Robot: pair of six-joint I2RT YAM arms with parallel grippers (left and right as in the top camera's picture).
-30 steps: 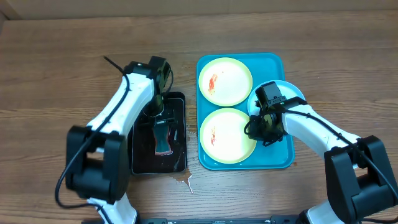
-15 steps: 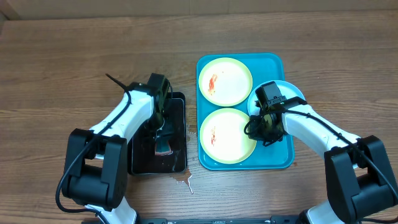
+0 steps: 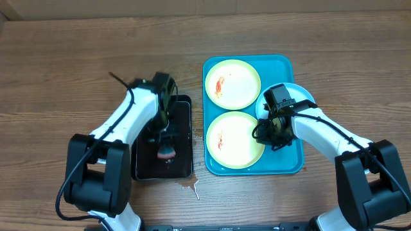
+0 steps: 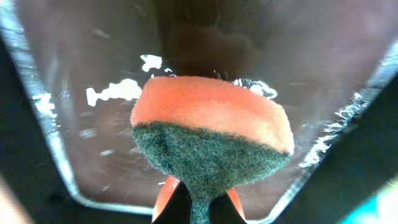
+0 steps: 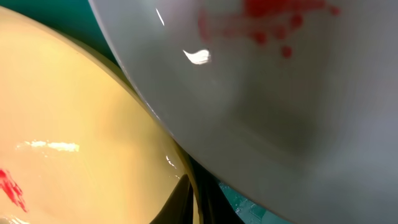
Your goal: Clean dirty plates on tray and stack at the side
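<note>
Tray [image 3: 281, 63] holds three plates [image 3: 232, 84]; left claw [image 4: 198, 208] clamps sponge [image 4: 211, 134] over black tray [image 3: 183, 168]; right claw [image 3: 270, 133] state unclear.

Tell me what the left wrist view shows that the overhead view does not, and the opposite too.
Only the left wrist view shows up close the two layers of the sponge, orange and dark green, and wet glints on the black tray. Only the overhead view shows the blue tray with three plates, both arms, and a small spill on the table. Both views show the sponge and the black tray.
</note>
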